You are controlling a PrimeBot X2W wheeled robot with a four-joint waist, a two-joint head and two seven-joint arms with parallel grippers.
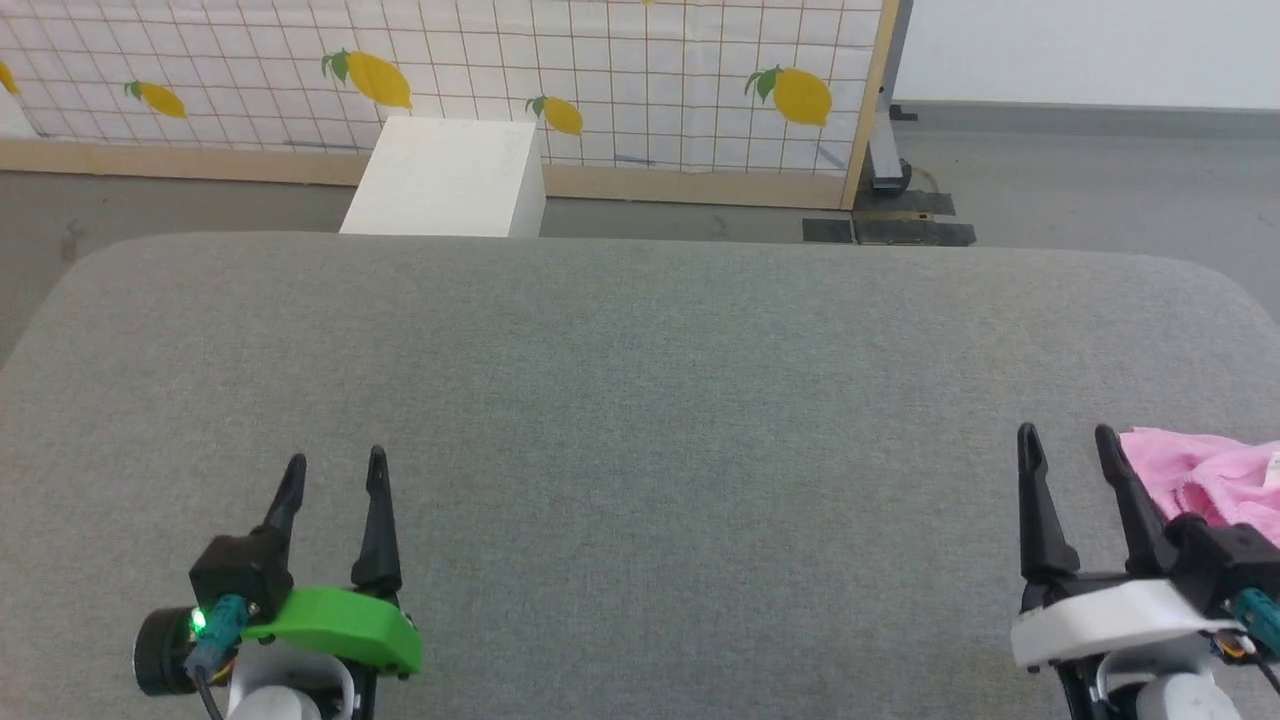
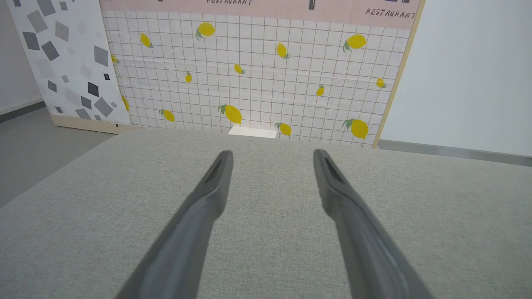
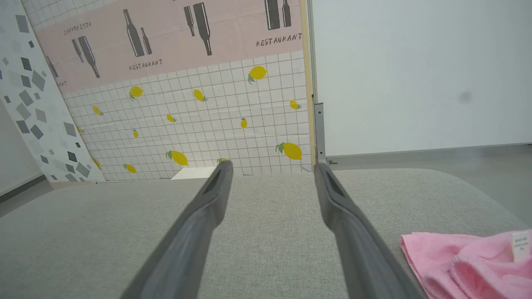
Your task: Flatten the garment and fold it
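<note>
Head view: the left gripper point(image 1: 336, 458) and right gripper point(image 1: 1066, 432) are hanging over the grey padded surface point(image 1: 640, 380), fingers spread, gripping nothing; the garment point(image 1: 1210, 475) is lying crumpled just right of the right gripper. Left wrist view: spread fingers are pointing toward a lemon-print panel point(image 2: 257, 83). Right wrist view: the garment's white label point(image 3: 520, 246) is showing at lower right

Bright, even, diffuse light covers the grey padded surface point(image 1: 640, 380) from its near edge to its far edge. In the wrist views the left gripper point(image 2: 271, 154) and right gripper point(image 3: 272, 166) above that surface look soft and out of focus near the lens, while the lemon-print screen point(image 2: 257, 83) behind it stays sharp. Wide-angle distortion bows the surface's far edge and tilts the screen's uprights.
</note>
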